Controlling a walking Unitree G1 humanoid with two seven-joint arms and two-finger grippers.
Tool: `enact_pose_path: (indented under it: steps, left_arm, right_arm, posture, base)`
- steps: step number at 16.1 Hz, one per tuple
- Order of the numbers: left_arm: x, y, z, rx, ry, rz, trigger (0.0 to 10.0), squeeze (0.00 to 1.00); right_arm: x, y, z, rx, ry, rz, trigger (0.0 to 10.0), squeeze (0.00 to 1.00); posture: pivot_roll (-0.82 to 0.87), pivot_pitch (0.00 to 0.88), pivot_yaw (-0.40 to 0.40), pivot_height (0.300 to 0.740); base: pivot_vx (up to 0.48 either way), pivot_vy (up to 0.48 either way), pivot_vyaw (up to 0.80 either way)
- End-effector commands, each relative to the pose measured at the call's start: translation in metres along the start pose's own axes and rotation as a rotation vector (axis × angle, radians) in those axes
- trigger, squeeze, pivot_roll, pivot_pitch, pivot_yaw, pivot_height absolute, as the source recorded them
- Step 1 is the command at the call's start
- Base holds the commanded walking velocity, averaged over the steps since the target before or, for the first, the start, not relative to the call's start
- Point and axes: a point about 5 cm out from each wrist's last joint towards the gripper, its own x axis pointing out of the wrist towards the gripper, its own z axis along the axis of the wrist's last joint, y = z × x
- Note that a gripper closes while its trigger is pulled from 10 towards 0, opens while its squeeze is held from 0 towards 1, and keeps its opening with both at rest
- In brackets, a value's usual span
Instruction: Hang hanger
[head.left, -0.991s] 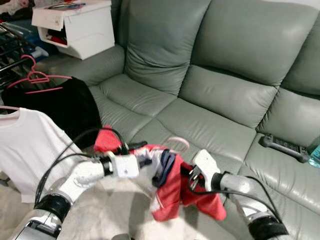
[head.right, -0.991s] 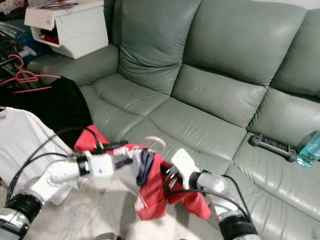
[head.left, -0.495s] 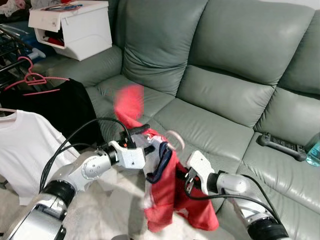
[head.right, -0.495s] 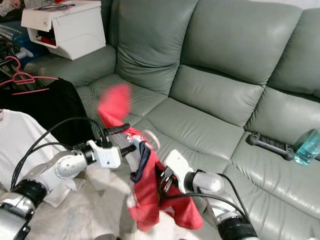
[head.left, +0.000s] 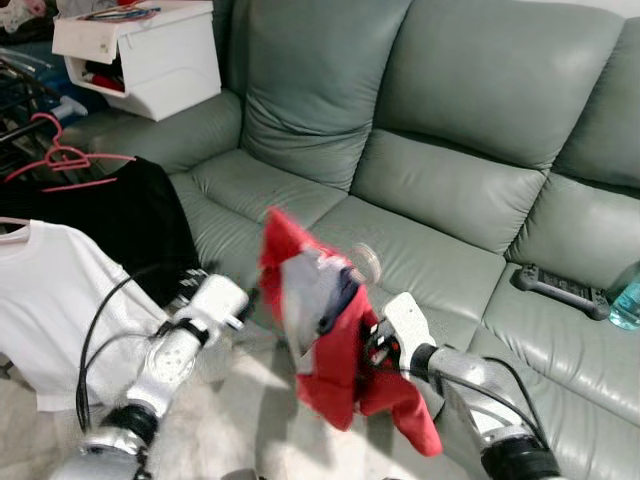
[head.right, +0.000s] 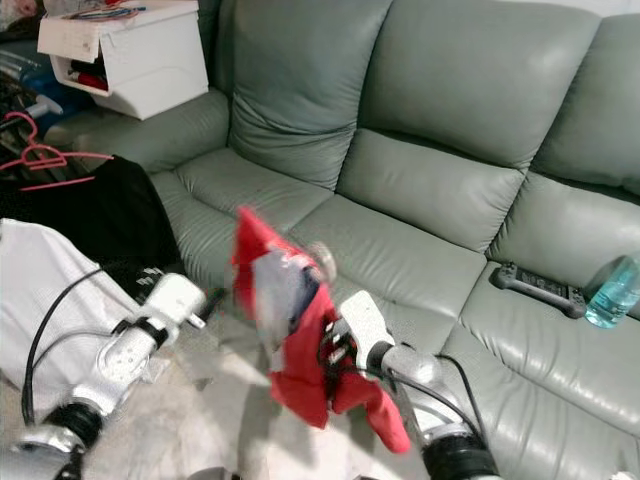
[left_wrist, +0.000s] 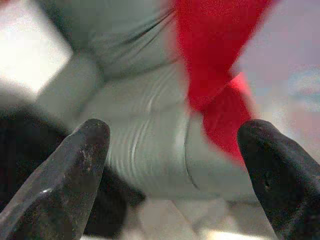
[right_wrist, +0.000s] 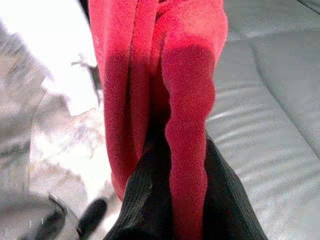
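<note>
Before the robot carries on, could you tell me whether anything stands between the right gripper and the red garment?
Nothing does: the right gripper is already shut on the red garment, held up above the sofa.

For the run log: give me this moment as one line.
task: hang hanger | right gripper: shut on red garment, held up over sofa | left gripper: open, empty | pink hanger hook above garment | not hung

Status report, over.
Right end effector shut on red garment above the sofa. Left end effector open, beside it. Hung shirts to the left.
</note>
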Motion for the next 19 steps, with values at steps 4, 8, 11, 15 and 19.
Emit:
enact_pose_path:
  steps: [4,8,11,15,19]
  left_arm:
    - [-0.016,0.015,-0.022,-0.274,0.095,0.286,10.0,0.0]
    - [-0.022,0.024,-0.022,-0.328,0.09,0.338,10.0,0.0]
    - [-0.027,0.027,-0.025,-0.361,0.107,0.39,10.0,0.0]
    - [-0.038,0.021,-0.025,-0.344,0.11,0.407,10.0,0.0]
    - [-0.039,0.018,-0.02,-0.313,0.119,0.432,10.0,0.0]
  right_arm:
    - [0.0,-0.016,0.022,0.028,-0.133,-0.184,10.0,0.0]
    - [-0.002,-0.013,0.033,0.027,-0.211,-0.22,10.0,0.0]
    - [-0.001,-0.006,0.032,0.041,-0.214,-0.2,10.0,0.0]
    - [-0.001,-0.006,0.031,0.041,-0.215,-0.187,10.0,0.0]
    - [0.0,-0.006,0.033,0.038,-0.211,-0.173,10.0,0.0]
  posture:
    - [-0.05,0.0,0.026,0.74]
    - [-0.04,0.0,0.033,0.74]
    - [-0.03,0.0,0.031,0.74]
    - [-0.01,0.0,0.019,0.74]
    - [0.02,0.0,-0.005,0.74]
  base:
    - [0.0,0.0,0.0]
    - [0.0,0.0,0.15]
    - [0.0,0.153,0.62]
    - [0.0,0.477,0.6]
    - [0.0,0.48,0.6]
